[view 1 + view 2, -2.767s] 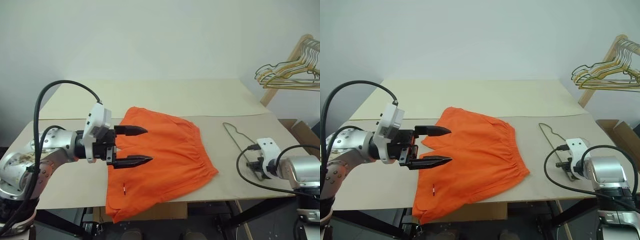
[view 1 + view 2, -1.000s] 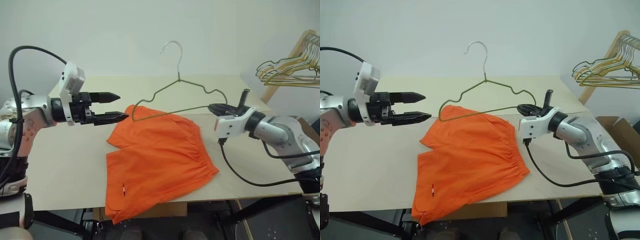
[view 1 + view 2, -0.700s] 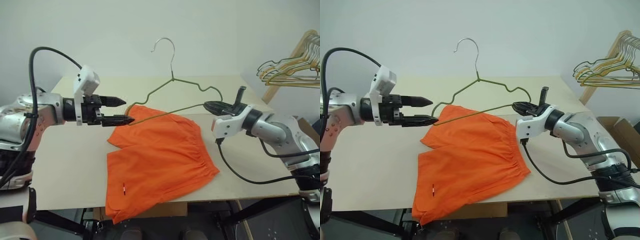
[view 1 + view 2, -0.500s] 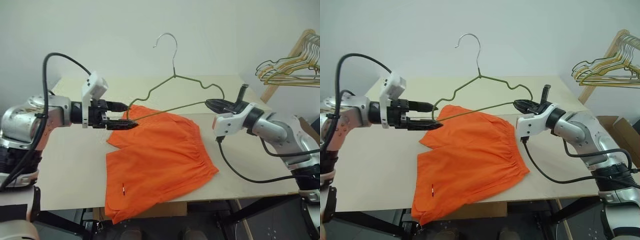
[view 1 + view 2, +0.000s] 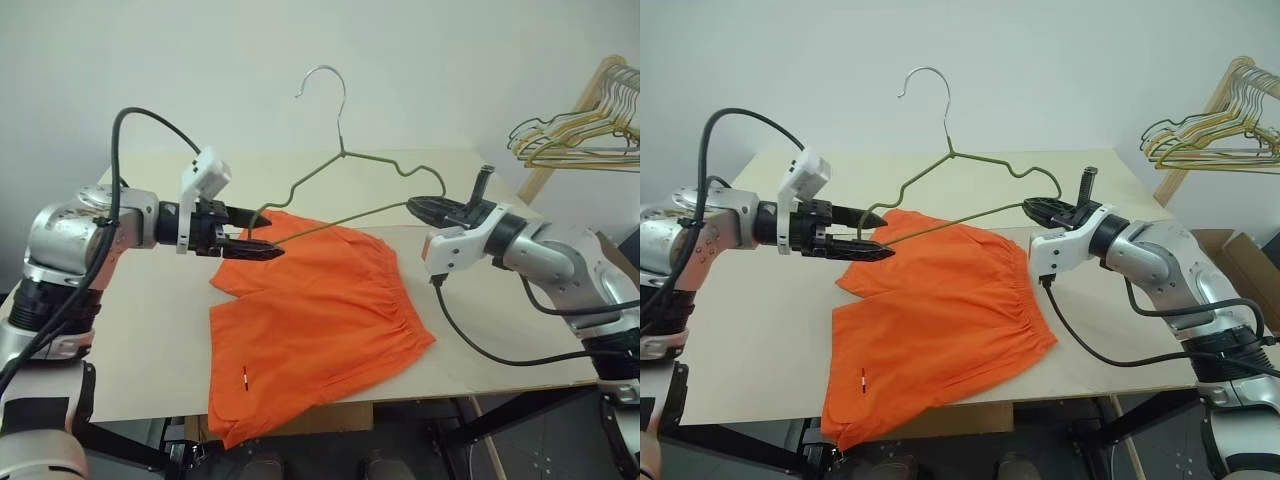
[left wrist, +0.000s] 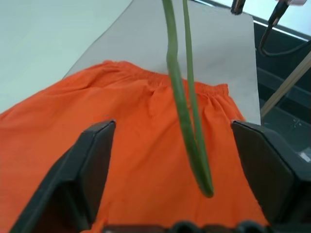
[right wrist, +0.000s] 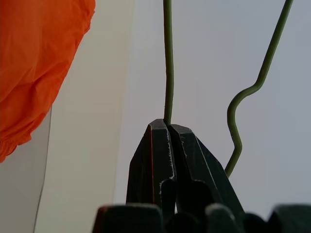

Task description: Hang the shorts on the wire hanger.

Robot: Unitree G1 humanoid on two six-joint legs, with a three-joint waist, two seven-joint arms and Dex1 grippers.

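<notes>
The orange shorts (image 5: 320, 310) lie flat on the table, waistband toward my right, one leg hem hanging over the front edge. The wire hanger (image 5: 342, 150) is held up in the air above their far edge, hook upward. My right gripper (image 5: 415, 207) is shut on the hanger's right corner, and in the right wrist view the gripper (image 7: 168, 125) pinches the wire. My left gripper (image 5: 268, 232) is open, its two fingers on either side of the hanger's left corner (image 6: 197, 160) and not touching the wire.
A bunch of gold-toned hangers (image 5: 575, 140) hangs on a wooden rack at the far right. A cardboard box (image 5: 612, 262) stands beside the table's right end. Bare tabletop (image 5: 140, 330) lies left of the shorts and behind them.
The right gripper lifted the hanger from the table. In the last second my left gripper moved right and down until its fingers straddle the hanger's left corner, narrowing slightly.
</notes>
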